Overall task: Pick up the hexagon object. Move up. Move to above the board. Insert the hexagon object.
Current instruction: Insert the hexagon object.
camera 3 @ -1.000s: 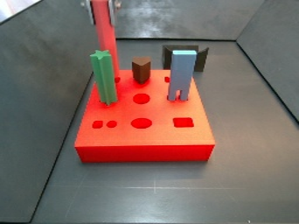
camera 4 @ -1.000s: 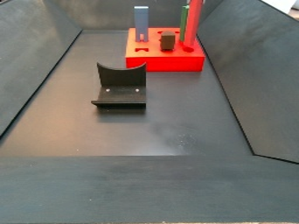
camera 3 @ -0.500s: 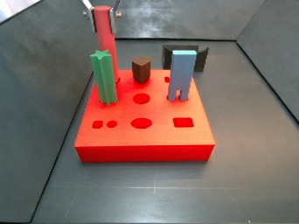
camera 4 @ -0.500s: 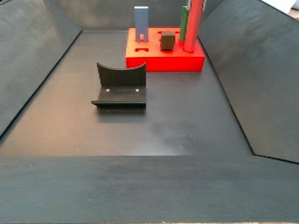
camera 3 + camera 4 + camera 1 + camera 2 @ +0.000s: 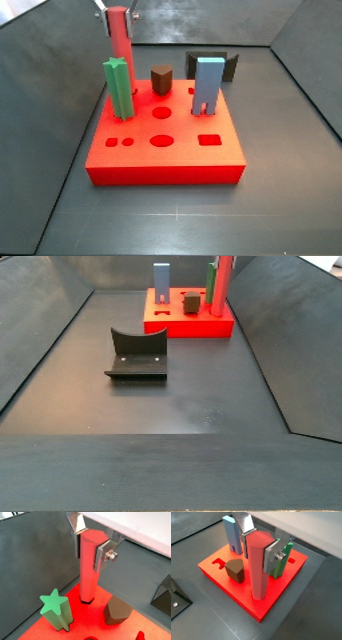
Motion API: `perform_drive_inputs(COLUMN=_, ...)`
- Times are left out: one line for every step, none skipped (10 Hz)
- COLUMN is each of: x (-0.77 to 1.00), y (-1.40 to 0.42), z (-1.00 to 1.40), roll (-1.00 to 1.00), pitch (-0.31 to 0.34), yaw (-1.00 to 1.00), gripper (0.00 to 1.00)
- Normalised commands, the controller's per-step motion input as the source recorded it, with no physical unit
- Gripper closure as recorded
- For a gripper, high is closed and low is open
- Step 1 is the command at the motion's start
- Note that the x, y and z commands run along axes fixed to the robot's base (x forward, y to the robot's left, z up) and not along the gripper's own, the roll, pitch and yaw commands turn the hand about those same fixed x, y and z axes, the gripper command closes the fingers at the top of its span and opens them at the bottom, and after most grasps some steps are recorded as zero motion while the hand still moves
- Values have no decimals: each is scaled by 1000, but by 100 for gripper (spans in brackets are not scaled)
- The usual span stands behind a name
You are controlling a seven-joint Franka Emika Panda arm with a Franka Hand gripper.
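Gripper (image 5: 91,541) fingers (image 5: 104,553) clamp hexagon object (image 5: 89,567) upright, lower end in board (image 5: 238,587).

Hand (image 5: 90,539) atop hexagon object (image 5: 89,572), upright on board (image 5: 274,604).

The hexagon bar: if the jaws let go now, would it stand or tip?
The hexagon bar is tall and slim, so alone it would probably tip easily. Its lower end seems seated in the board, which likely steadies it. It looks straight and stiff between the gripper fingers, so it should not bend.
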Motion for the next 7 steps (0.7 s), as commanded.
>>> perform_drive_inputs(x=0, y=-23, z=-223, roll=0, pitch=-3, yaw=57, gripper=100)
perform_drive_inputs(x=0, y=-117, z=-186, roll=0, pitch=-9, yaw=26, gripper=100)
perform_drive_inputs(x=0, y=-126, z=-157, roll=0, pitch=0, yaw=23, gripper=100)
perform_drive_inputs(x=60, y=-46, z=-191, roll=21, pitch=0, yaw=80, gripper=100)
perform_drive_inputs(x=51, y=-17, z=-183, roll=31, pitch=0, yaw=83, gripper=100)
perform_drive_inputs(x=100, y=-20, z=-186, roll=13, pitch=0, yaw=74, gripper=100)
perform_drive_inputs(x=169, y=-3, z=-197, roll=0, pitch=6, yaw=49, gripper=100)
